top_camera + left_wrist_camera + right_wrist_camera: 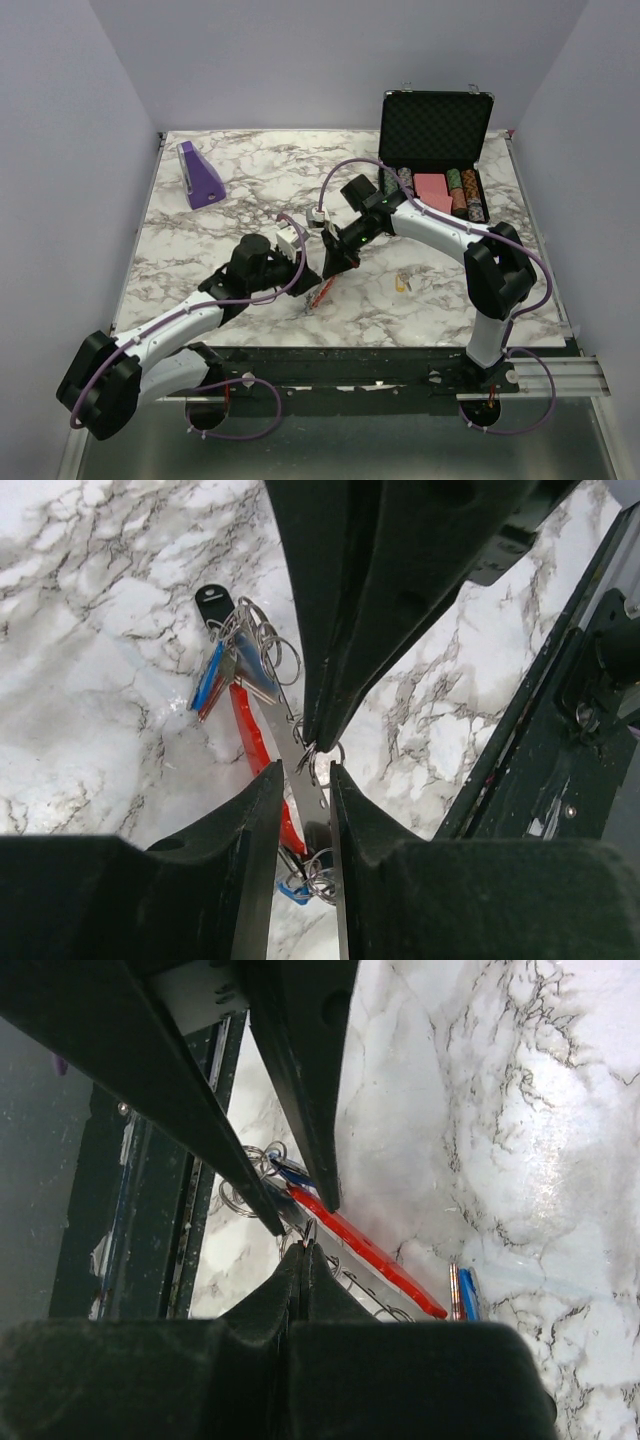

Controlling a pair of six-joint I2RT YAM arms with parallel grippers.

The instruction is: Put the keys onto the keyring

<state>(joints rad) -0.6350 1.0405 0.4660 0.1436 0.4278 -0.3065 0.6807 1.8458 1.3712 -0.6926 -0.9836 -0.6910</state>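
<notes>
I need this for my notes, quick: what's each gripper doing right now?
Left gripper: part-closed around the keyring; not yet gripping it.
Right gripper: closed, apparently pinching the keyring.

Left arm: extends low from the near left of the keyring. Left gripper: directly over the keyring, jaws at a narrow gap, not yet clamped on it. Right arm: elbow raised, reaching in from the far right of the keyring. Right gripper: angled downward, fully closed, tips pinching the keyring's thin ring, just beside the left fingertips
</notes>
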